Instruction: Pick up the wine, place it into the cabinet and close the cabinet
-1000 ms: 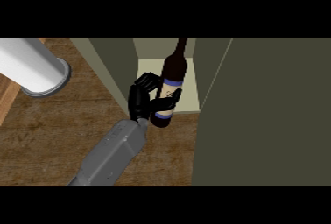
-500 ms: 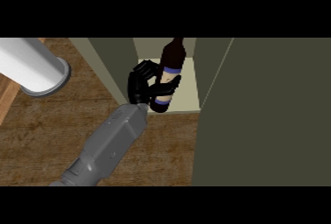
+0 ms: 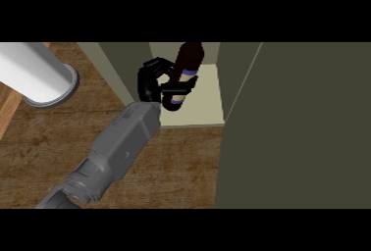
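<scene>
Brown wood-grain bench (image 3: 181, 166) runs up to an olive-green cabinet (image 3: 304, 122), whose pale cream inner floor (image 3: 199, 110) shows through the opening. A white cylinder with a grey rim (image 3: 36, 73) lies on the bench at the view's left, well apart from the work.

One grey forearm enters from the lower left; which arm it is cannot be settled from this view, and I take it as my left. My black hand (image 3: 156, 81) is clenched round the dark wine bottle with the blue band (image 3: 185, 71), thumb across its lower body. The bottle sits tilted over the cabinet floor, neck pointing deeper inside. The other hand is not seen.

Judgement: placing is under way, not finished. To do it well, I should bring the bottle upright, lower its base fully onto the cream floor, keep it off the side wall, then uncurl and withdraw straight back. The door at right must swing free.
</scene>
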You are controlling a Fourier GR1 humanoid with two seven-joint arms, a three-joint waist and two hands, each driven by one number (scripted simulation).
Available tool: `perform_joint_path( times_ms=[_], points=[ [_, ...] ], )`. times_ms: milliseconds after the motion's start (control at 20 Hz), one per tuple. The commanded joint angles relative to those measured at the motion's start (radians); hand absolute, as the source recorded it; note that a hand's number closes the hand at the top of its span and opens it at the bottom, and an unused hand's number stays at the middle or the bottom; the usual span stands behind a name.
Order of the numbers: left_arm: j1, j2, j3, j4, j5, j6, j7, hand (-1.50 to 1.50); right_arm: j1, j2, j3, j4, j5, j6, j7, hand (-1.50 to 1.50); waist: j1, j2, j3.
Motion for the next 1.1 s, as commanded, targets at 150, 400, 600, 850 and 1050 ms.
perform_joint_path(
  times_ms=[150,400,600,850,1050],
  points=[
    [-0.104,0.019,-0.007,0.124,-0.077,0.134,-0.036,-1.50,0.041,-0.011,-0.023,-0.119,-0.105,0.031,0.016,-1.50,-0.016,0.000,0.002],
    [-0.154,0.050,-0.016,0.213,-0.109,0.118,0.014,-1.50,0.066,-0.003,0.023,-0.159,-0.061,0.026,0.040,-1.50,-0.027,0.005,0.000],
    [-0.167,0.072,-0.005,0.257,-0.120,0.110,0.018,-1.50,0.082,0.010,0.043,-0.114,-0.043,0.036,-0.008,-1.50,-0.031,0.008,0.001],
    [-0.173,0.049,-0.003,0.281,-0.137,0.144,0.003,-1.50,0.079,0.010,0.048,-0.146,-0.044,0.032,0.004,-1.50,-0.026,0.006,0.000],
    [-0.189,0.108,0.004,0.291,-0.141,0.077,0.032,-1.50,0.087,0.003,0.037,-0.126,-0.053,0.043,-0.006,-1.50,-0.028,0.008,0.000]
  ],
)
